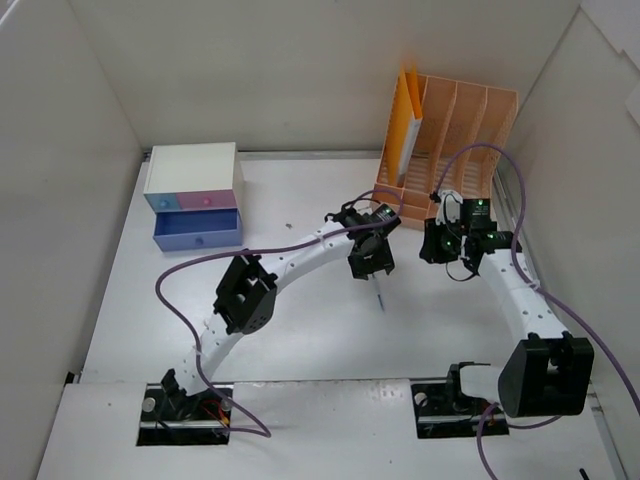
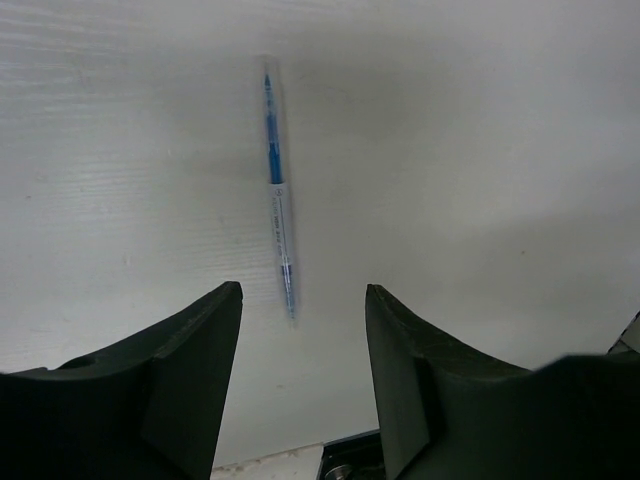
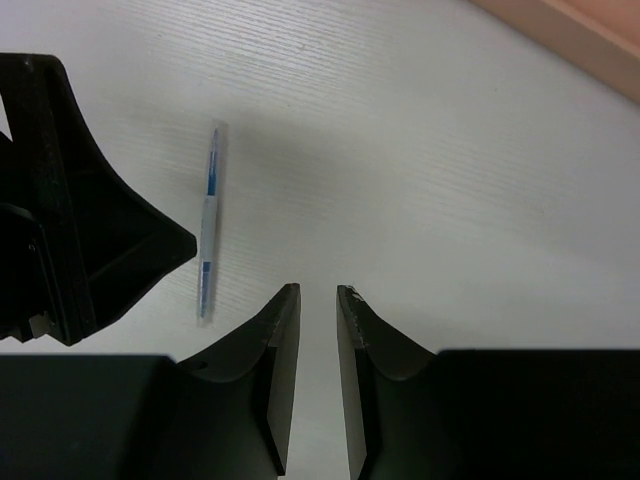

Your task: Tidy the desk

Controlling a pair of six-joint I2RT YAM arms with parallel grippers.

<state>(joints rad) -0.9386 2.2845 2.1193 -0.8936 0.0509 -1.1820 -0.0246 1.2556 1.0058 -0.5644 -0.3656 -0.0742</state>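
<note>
The left hand (image 2: 303, 295) hangs half open and empty above the white counter (image 2: 480, 150), with a blue pen (image 2: 277, 190) lying just ahead of its fingertips. The right hand (image 3: 318, 292), fingers a slit apart, grips nothing; the pen lies to its left.

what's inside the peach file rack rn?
The leftmost slot of the file rack holds an upright orange folder with a white sheet against it. Nothing shows in the other slots. A purple cable crosses them, and the slot floors near the front are partly covered.
</note>
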